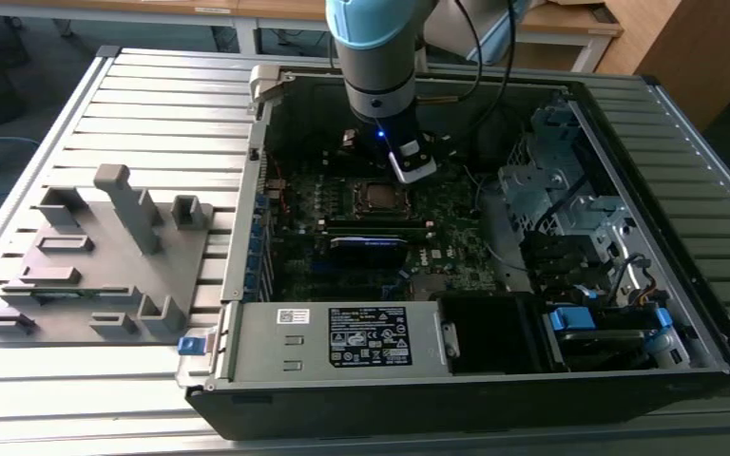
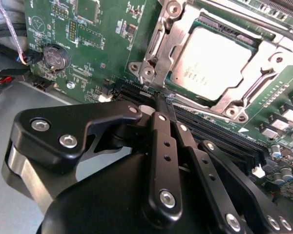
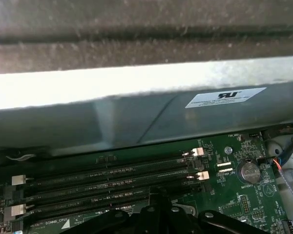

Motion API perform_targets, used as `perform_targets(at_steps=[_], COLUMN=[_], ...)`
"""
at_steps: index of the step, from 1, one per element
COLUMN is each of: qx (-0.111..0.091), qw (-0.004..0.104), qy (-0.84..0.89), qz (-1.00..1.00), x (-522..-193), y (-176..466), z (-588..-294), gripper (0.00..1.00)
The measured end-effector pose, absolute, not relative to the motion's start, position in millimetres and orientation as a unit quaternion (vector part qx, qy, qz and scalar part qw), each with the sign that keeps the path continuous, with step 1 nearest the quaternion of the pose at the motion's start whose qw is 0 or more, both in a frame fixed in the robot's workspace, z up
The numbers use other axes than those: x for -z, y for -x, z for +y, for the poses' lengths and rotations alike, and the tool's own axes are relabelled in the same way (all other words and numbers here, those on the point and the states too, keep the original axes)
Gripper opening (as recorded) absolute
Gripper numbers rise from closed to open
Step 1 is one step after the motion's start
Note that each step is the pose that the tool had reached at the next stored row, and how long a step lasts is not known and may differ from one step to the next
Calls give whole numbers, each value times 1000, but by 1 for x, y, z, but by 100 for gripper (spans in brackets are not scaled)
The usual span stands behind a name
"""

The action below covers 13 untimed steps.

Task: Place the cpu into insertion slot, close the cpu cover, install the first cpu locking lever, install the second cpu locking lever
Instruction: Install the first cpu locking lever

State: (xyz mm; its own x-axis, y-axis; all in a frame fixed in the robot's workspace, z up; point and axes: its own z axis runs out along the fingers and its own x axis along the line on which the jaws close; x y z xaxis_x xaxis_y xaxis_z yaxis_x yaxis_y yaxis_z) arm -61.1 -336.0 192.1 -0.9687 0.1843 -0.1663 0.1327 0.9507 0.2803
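The cpu (image 2: 212,58), a square chip with a dull silver top, lies in the insertion slot (image 2: 136,67) on the green board. The cpu cover (image 2: 167,48), a silver frame plate, lies flat over its edges. In the exterior view the cpu (image 1: 376,196) sits mid-board inside the open case. My gripper (image 2: 161,99) is shut with nothing between its black fingers, and its tips rest at the socket's corner beside a thin metal locking lever (image 2: 205,108). The exterior view shows the gripper (image 1: 413,169) just behind the socket. A second rod (image 2: 263,22) runs along the socket's far side.
Black memory slots (image 3: 107,180) run beside the socket under the case's metal wall (image 3: 136,122). A coin battery (image 2: 56,57) and cables sit nearby. A power supply (image 1: 339,337) and drive cage (image 1: 568,199) crowd the case. A grey fixture tray (image 1: 99,256) stands on the exterior view's left.
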Motion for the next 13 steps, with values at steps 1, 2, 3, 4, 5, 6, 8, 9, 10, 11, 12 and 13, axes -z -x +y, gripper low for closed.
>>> perform_targets(at_steps=[1, 2, 3, 4, 5, 6, 8, 9, 10, 11, 12, 13], qx=[-135, -135, -135, -134, -135, -135, -135, -135, -135, -135, -135, -135], qw=[96, 96, 96, 96, 96, 96, 96, 96, 96, 96, 96, 96], qy=[-81, -81, -81, -81, -81, -81, -81, -81, -81, -81, -81, -82], qz=[983, 983, 983, 983, 983, 983, 983, 983, 983, 983, 983, 983], x=[-192, -192, -192, -193, -193, -194, -196, -197, -197, -198, -198, -198], y=[61, 61, 61, 61, 61, 61, 61, 61, 61, 61, 61, 62], z=[-336, -336, -336, -336, -336, -336, -336, -336, -336, -336, -335, -335], gripper=[10, 10, 10, 10, 10, 10, 10, 10, 10, 10, 10, 10])
